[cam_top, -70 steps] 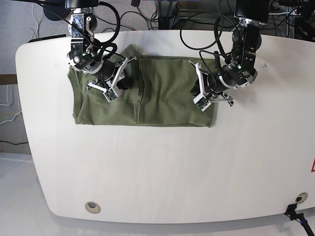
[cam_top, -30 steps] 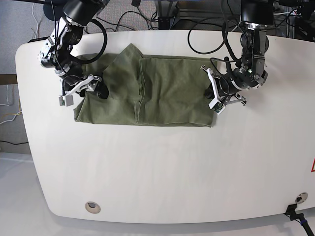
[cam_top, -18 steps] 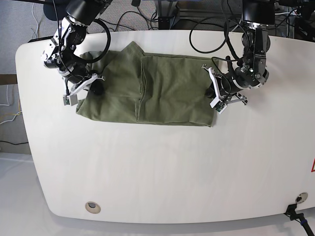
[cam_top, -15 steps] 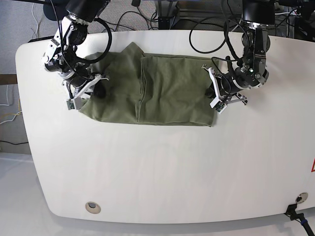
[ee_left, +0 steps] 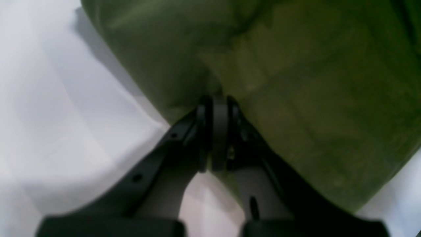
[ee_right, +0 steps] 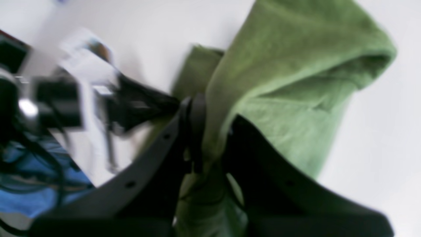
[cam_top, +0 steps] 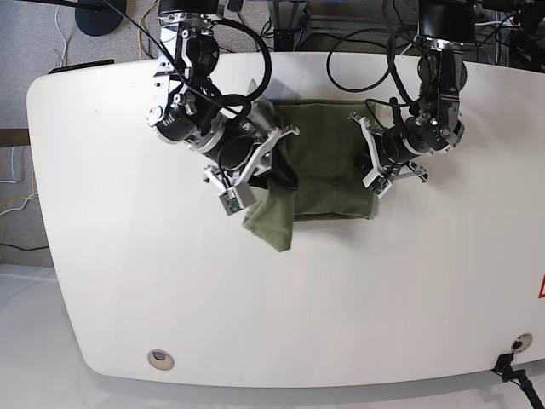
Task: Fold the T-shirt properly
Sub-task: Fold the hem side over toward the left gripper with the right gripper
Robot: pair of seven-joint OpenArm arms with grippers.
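The olive-green T-shirt (cam_top: 328,162) lies bunched at the back middle of the white table (cam_top: 255,324). My right gripper (cam_top: 260,170) is shut on the shirt's left part and holds it lifted over the rest; a doubled flap (cam_top: 271,226) hangs below it. In the right wrist view the fingers (ee_right: 194,108) pinch the cloth (ee_right: 296,65), which drapes in a fold. My left gripper (cam_top: 372,170) is shut on the shirt's right edge, above the table. In the left wrist view its closed tips (ee_left: 215,102) sit on the cloth's edge (ee_left: 312,82).
Cables and stands (cam_top: 341,34) crowd the table's back edge. A round grommet (cam_top: 158,359) sits at the front left, a black connector (cam_top: 509,368) at the front right corner. The two arms are close together over the shirt.
My right gripper has carried the shirt's left end to the right and up, over the middle of the shirt. The left gripper has stayed on the right edge.
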